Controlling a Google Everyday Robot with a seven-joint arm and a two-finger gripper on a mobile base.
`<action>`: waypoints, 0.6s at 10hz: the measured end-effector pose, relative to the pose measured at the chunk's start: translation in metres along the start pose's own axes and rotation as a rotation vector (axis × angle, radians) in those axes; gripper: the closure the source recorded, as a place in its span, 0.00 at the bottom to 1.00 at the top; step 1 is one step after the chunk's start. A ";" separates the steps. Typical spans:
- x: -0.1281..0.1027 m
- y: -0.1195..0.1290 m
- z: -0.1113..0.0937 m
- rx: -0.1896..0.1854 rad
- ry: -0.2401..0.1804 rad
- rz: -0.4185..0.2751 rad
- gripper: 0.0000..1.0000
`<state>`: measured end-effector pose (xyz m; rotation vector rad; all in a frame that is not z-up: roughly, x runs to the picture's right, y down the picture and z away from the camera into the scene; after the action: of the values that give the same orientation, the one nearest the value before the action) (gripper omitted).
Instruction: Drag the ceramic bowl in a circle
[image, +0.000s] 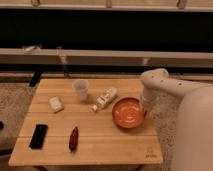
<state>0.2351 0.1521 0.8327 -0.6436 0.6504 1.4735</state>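
One bowl (127, 112), near right edge of table (100, 146). Ceramic: stiff, heavyish, glossy-slick, chips easy. Take by rim, prob. Gripper (145, 107) at its right rim; clenched or not, can't tell.

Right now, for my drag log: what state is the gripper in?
Gripper: at the right rim of the round, glossy orange-red ceramic bowl; open, closed or holding cannot be told.

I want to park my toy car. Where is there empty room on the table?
Bare table lies near the front edge, between the dark red stick and the ceramic bowl, also the far left corner. Crowded: cup, bottle and bowl sit close, with the gripper at the bowl's right rim.
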 end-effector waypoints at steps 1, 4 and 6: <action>0.014 0.005 0.000 0.006 0.014 -0.010 1.00; 0.053 0.023 -0.003 0.023 0.041 -0.040 1.00; 0.076 0.039 -0.007 0.024 0.058 -0.067 1.00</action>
<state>0.1954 0.1983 0.7718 -0.6856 0.6838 1.3874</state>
